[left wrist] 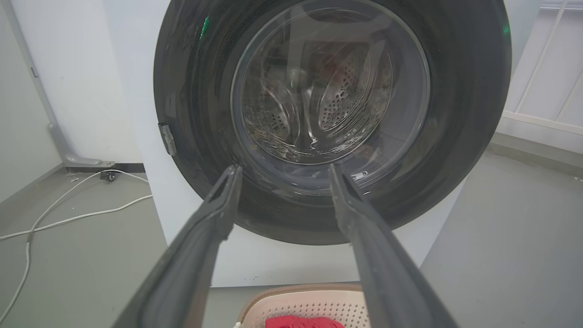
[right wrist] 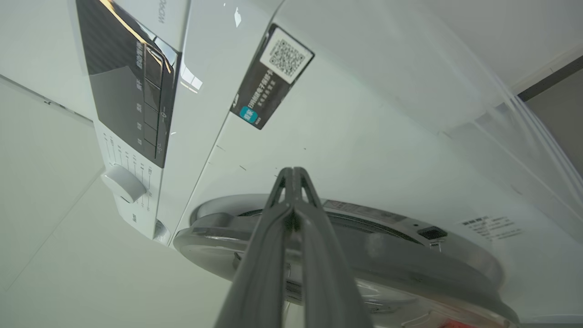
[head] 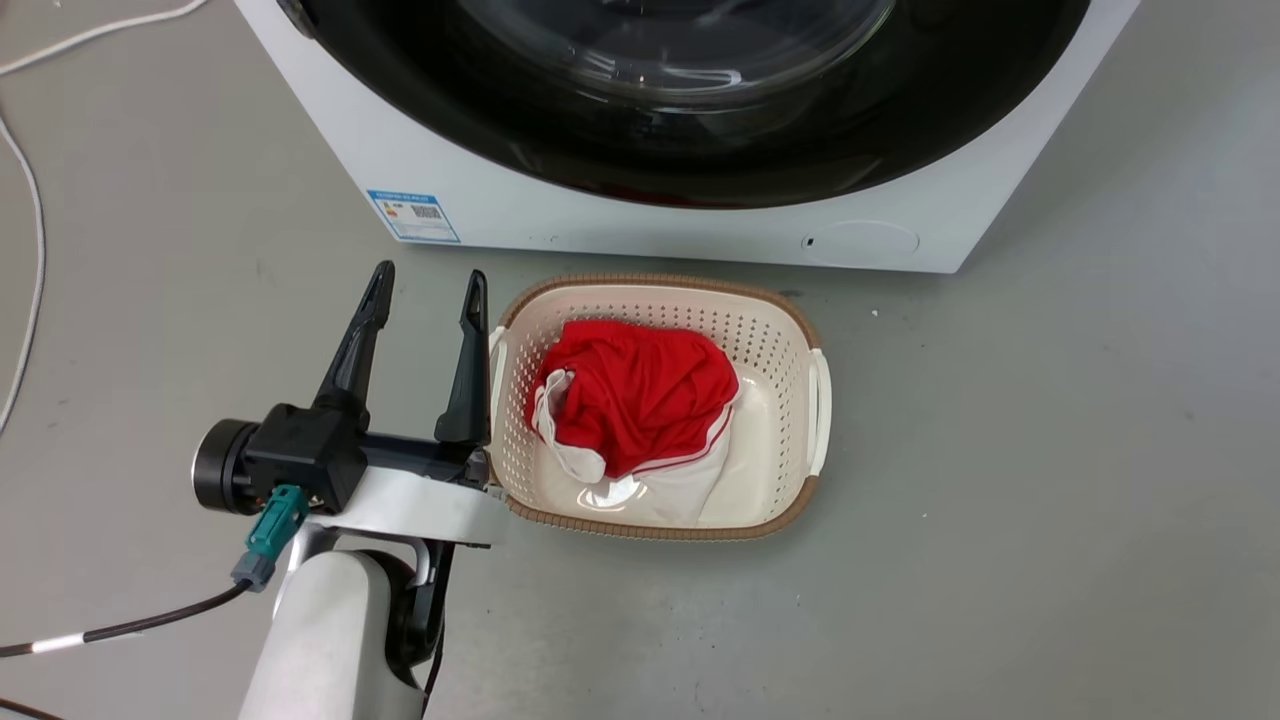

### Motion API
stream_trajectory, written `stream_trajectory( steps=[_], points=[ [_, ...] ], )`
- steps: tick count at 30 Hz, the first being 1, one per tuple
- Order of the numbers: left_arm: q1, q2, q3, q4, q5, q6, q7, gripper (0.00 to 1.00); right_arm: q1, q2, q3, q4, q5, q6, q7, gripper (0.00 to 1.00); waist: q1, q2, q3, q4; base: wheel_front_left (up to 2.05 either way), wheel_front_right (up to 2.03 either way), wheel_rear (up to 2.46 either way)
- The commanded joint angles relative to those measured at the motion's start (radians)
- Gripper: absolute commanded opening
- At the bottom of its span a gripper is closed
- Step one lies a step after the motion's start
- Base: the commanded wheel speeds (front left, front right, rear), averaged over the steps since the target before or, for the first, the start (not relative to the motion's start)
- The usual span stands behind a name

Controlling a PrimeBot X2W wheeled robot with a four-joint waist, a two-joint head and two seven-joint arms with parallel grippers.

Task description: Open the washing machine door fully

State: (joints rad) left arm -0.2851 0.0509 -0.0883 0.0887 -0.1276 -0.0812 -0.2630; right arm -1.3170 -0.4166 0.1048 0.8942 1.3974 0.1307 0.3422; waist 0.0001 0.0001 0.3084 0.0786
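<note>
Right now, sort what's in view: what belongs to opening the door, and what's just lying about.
Job:
door
washing machine
left gripper
right gripper

Lying about:
basket
red cloth
white cable

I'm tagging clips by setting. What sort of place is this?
Likely a laundry or utility room: a front-loading washing machine with a round glass door, a basket of clothes before it, and a bare grey floor.
</note>
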Motion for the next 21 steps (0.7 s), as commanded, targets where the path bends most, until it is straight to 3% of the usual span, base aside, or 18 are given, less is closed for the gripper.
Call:
stream_trajectory(
  steps=[1, 8, 21],
  points=[
    [-0.018, -0.001, -0.001, -0.010, -0.005, -0.005, -0.003, 1.00, -0.063, 0.021, 0.031, 0.045, -0.034, 0.000, 0.030, 0.00, -0.0001, -0.0001, 0.025, 0.010, 0.00, 0.00, 0.00],
    [-0.041, -0.001, -0.007, -0.025, -0.009, -0.007, -0.003, 1.00, -0.215, 0.068, 0.108, 0.180, -0.141, 0.000, 0.117, 0.00, -0.0001, -0.0001, 0.077, 0.027, 0.00, 0.00, 0.00],
    [-0.075, -0.001, -0.018, -0.042, -0.025, 0.008, -0.003, 1.00, -0.289, 0.104, 0.145, 0.310, -0.224, 0.000, 0.188, 0.00, -0.0001, -0.0001, 0.143, 0.040, 0.00, 0.00, 0.00]
  ],
)
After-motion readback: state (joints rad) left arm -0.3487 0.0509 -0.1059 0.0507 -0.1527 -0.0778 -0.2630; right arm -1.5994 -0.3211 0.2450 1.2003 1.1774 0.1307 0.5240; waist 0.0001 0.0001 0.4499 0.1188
